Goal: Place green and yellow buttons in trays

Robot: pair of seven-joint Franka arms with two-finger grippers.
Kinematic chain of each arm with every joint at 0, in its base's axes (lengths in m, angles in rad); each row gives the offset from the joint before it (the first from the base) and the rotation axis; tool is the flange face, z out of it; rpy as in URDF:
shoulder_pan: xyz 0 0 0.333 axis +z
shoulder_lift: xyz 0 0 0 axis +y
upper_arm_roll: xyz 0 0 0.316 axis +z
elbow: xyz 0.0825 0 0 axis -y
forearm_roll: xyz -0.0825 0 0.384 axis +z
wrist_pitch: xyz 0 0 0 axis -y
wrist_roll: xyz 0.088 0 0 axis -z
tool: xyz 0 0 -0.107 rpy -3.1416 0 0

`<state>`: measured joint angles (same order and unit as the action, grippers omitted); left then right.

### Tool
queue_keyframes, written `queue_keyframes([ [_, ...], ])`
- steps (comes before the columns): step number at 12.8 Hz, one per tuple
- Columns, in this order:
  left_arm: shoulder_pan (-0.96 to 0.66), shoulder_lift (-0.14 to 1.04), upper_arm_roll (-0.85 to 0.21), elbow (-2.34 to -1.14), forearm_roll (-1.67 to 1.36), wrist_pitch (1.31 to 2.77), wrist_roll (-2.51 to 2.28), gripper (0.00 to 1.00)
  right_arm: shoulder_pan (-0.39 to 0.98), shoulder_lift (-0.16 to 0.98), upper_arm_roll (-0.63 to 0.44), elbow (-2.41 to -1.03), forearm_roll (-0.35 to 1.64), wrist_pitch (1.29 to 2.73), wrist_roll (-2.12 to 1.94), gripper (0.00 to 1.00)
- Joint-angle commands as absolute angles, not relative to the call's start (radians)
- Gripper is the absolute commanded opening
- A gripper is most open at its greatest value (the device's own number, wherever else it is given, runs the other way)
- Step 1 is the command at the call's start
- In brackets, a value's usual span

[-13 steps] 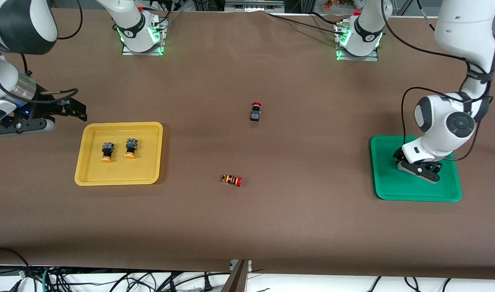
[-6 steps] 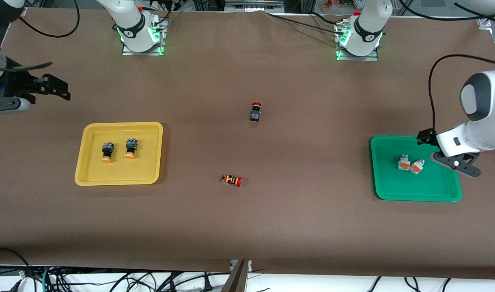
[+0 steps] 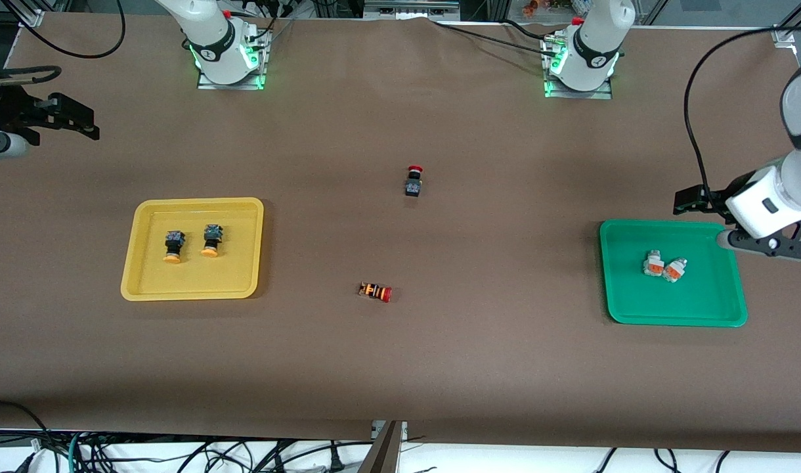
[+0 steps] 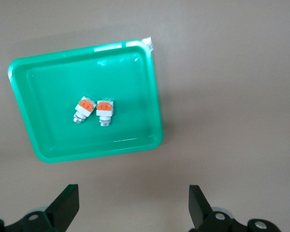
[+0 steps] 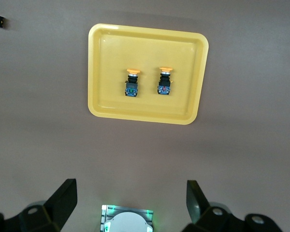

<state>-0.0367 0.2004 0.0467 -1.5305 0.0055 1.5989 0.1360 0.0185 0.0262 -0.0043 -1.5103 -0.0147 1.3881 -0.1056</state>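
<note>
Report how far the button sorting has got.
Done: two black-bodied, orange-yellow-capped buttons lie in the yellow plastic tray; two white-bodied, orange-marked buttons lie in the green plastic tray. In hand: nothing; the left hand and right hand are open and empty. Left: apparently nothing; only two red-capped buttons remain on the brown table.

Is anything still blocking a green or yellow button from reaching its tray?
Nothing visible does. Both yellow-capped buttons lie in the yellow tray, both white-bodied buttons in the green tray. The left gripper and right gripper are open, clear of both trays.
</note>
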Motion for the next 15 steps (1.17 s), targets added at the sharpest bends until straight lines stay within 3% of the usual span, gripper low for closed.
queue_keyframes([
  [1, 0.075, 0.070, -0.055, -1.535, -0.009, 1.557, 0.072, 1.00, 0.009, 0.018, 0.009, -1.485, -0.032, 1.335, -0.107, 1.00],
  [3, 0.097, 0.005, -0.055, -1.534, -0.035, 1.502, 0.071, 1.00, 0.011, 0.020, 0.008, -1.479, -0.043, 1.324, -0.107, 1.00],
  [8, 0.034, -0.005, -0.057, -1.487, -0.022, 1.392, -0.021, 1.00, 0.017, 0.032, 0.006, -1.477, -0.041, 1.327, -0.112, 1.00],
  [15, 0.028, 0.003, -0.046, -1.479, -0.018, 1.391, -0.028, 1.00, 0.015, 0.049, 0.008, -1.462, -0.046, 1.333, -0.112, 1.00],
])
